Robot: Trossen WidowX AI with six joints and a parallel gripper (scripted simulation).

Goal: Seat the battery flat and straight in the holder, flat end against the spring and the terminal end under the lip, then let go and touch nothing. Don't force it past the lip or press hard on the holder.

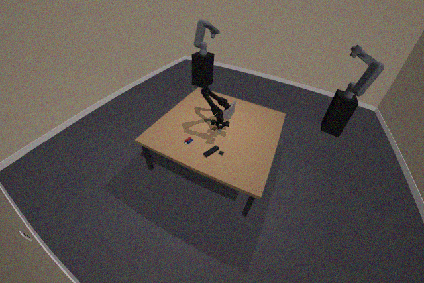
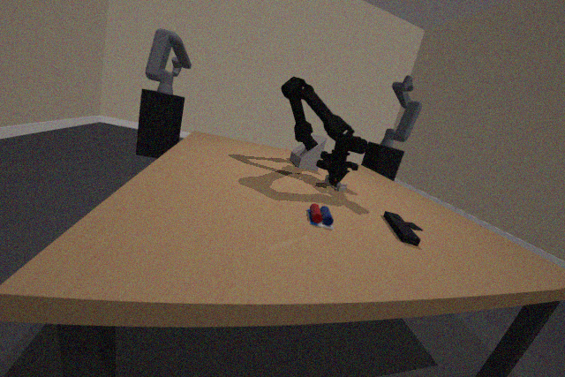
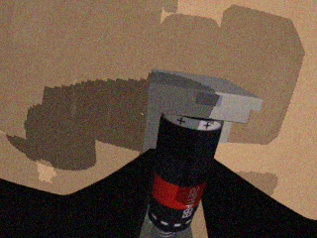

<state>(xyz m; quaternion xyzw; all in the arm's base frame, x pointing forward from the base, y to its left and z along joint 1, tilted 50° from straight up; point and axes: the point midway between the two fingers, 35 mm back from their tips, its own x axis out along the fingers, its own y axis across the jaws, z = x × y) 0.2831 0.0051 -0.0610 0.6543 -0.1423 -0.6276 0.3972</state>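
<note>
The grey holder (image 1: pixel 219 131) (image 2: pixel 342 187) (image 3: pixel 156 99) sits on the table below the gripper. Its lip crosses above the middle of the wrist view. The black battery (image 3: pixel 180 159) has a red band and plus marks at its terminal end. That end is right at the lip's edge, and its tip is in plain view. The battery lies slightly askew to the holder in the wrist view. My gripper (image 1: pixel 219 127) (image 2: pixel 335 183) (image 3: pixel 179 160) is shut on the battery, with dark fingers on both sides. The spring and the contact at the flat end are hidden, so I cannot tell how deep the battery sits.
A red cylinder (image 2: pixel 315 213) and a blue cylinder (image 2: pixel 326 215) lie together on the table. A black bar (image 1: pixel 211 151) (image 2: pixel 401 228) lies beside a small dark square (image 1: pixel 220 152). A pale grey slanted block (image 1: pixel 229 111) (image 2: pixel 312 154) stands by the arm's base.
</note>
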